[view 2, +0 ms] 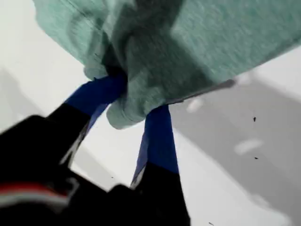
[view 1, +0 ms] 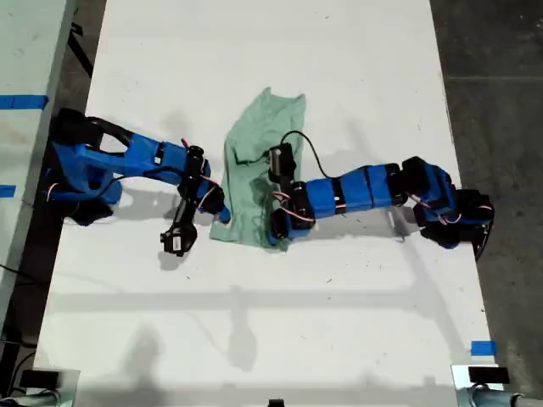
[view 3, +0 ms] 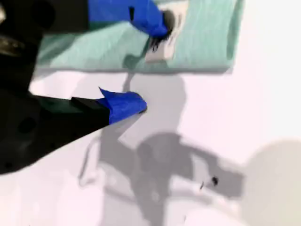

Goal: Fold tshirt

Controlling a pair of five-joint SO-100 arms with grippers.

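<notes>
my second gripper (view 3: 150, 66) spread, one fingertip (view 3: 151, 21) over tshirt (view 3: 202, 37) edge

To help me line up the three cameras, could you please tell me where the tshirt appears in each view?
Exterior view: the tshirt lies bunched at the middle of the white table, between the two arms.
First wrist view: the cloth fills the upper picture, a fold pinched in my first gripper.
Second wrist view: it lies beyond my open second gripper.
Shared landmark: the white table.
</notes>
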